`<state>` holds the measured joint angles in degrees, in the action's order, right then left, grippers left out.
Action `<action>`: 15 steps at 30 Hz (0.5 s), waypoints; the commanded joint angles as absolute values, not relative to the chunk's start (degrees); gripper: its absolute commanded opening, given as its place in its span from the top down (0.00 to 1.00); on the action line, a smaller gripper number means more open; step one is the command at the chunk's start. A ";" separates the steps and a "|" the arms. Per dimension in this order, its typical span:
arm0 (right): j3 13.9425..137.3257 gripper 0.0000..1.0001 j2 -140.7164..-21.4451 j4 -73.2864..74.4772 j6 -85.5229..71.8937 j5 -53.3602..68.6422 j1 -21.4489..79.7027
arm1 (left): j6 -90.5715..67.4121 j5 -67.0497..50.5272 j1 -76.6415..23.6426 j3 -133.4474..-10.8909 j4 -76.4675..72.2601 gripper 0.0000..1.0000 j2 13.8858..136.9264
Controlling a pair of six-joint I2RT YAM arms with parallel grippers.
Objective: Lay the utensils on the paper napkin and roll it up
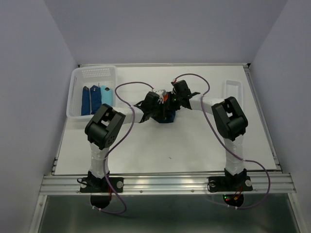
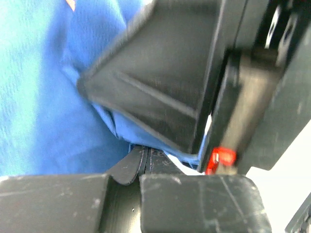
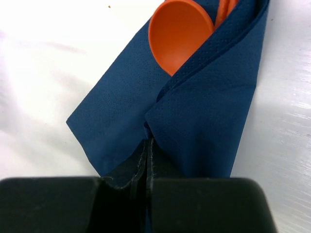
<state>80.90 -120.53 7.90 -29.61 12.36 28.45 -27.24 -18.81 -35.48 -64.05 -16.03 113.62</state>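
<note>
One orange spoon [image 3: 181,36], paper napkin [image 3: 214,107] folded over

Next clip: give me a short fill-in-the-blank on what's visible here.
The spoon tucked in the napkin is ___ in colour. The right claw is ___ on the napkin. The basket stands at the far ___ corner of the table.
Missing words: orange; shut; left.
</note>
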 commanded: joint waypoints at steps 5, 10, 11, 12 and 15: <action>78.84 0.99 -123.13 7.03 -29.44 8.70 29.27 | -24.70 -17.76 -35.51 -59.77 -8.27 1.00 105.12; 78.49 0.99 -123.40 7.12 -29.27 8.70 29.27 | -24.61 -16.18 -35.51 -58.54 -6.59 1.00 102.75; 78.57 0.99 -123.40 7.12 -29.27 8.79 29.27 | -24.70 -15.91 -35.42 -58.36 -6.59 1.00 102.48; 78.49 0.99 -123.40 7.12 -29.35 8.79 29.27 | -24.70 -15.73 -35.25 -58.10 -6.59 1.00 102.05; 78.49 0.99 -123.22 7.21 -29.27 8.88 29.27 | -24.96 -14.94 -34.37 -58.09 -6.50 1.00 101.52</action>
<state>80.18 -120.77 5.54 -29.87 11.84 28.75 -25.89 -16.64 -35.38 -58.78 -7.27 104.84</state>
